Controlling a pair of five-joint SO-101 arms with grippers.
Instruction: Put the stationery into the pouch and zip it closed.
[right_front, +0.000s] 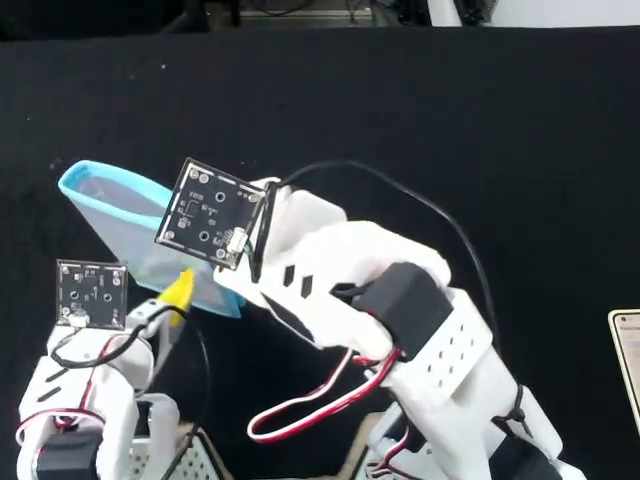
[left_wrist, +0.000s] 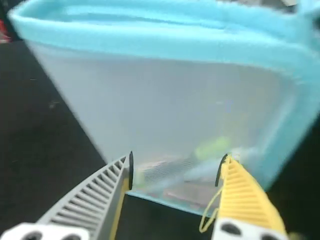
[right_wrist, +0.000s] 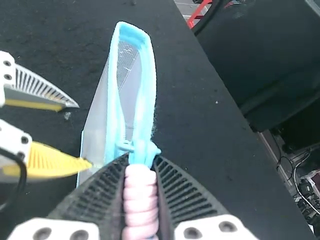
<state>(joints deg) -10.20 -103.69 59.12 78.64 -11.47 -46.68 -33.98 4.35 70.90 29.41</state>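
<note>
White shells (right_front: 330, 240), black motor blocks (right_front: 405, 305), mismatched pincers: that's me!
My left gripper (left_wrist: 175, 165) shows one yellow ribbed finger (left_wrist: 245, 195) and one pale grey finger (left_wrist: 95, 195); my right gripper (right_wrist: 141, 160), black ribbed fingers (right_wrist: 177, 190) on a white base (right_wrist: 220, 225) with round screw holes. Square black camera boards (right_front: 212, 213) cap both wrists, and red, white and black cables (right_front: 330, 398) loop off my shells.

No legible text, number or sign. White markings on camera board (right_front: 211, 214) and second board (right_front: 91, 293) too small; print on card (right_front: 628, 352) at surface edge unreadable.
</note>
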